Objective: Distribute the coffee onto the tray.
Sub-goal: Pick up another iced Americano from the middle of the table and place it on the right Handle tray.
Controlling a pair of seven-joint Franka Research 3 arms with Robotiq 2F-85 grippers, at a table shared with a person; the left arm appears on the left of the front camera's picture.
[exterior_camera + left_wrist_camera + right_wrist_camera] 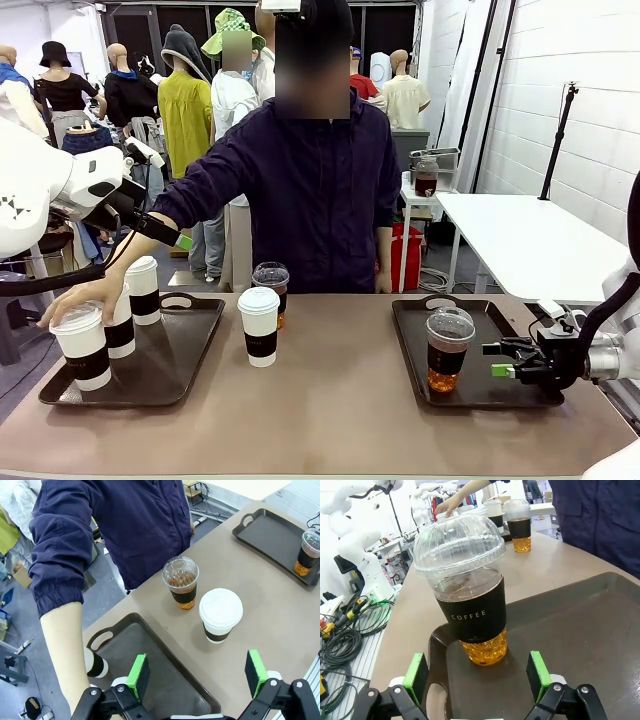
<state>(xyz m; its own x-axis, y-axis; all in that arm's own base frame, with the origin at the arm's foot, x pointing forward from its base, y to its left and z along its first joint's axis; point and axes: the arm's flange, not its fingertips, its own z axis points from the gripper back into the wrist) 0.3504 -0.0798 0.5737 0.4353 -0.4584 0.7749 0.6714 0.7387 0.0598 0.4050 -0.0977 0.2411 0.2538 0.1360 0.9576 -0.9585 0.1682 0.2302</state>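
Table, a dark tray at each end. Person on the far side has a hand on the lid of the nearest of three white cups on the left tray, probably seating it. Right tray carries one iced coffee. Right gripper is level with it, jaws apart, cup standing free just ahead. Left gripper hovers over the left tray, jaws apart and empty. A fourth white cup and a second iced cup sit mid-table between the trays, likely next.

I've got a white table by the brick wall, a black pole behind it, and cables coiling on the floor.
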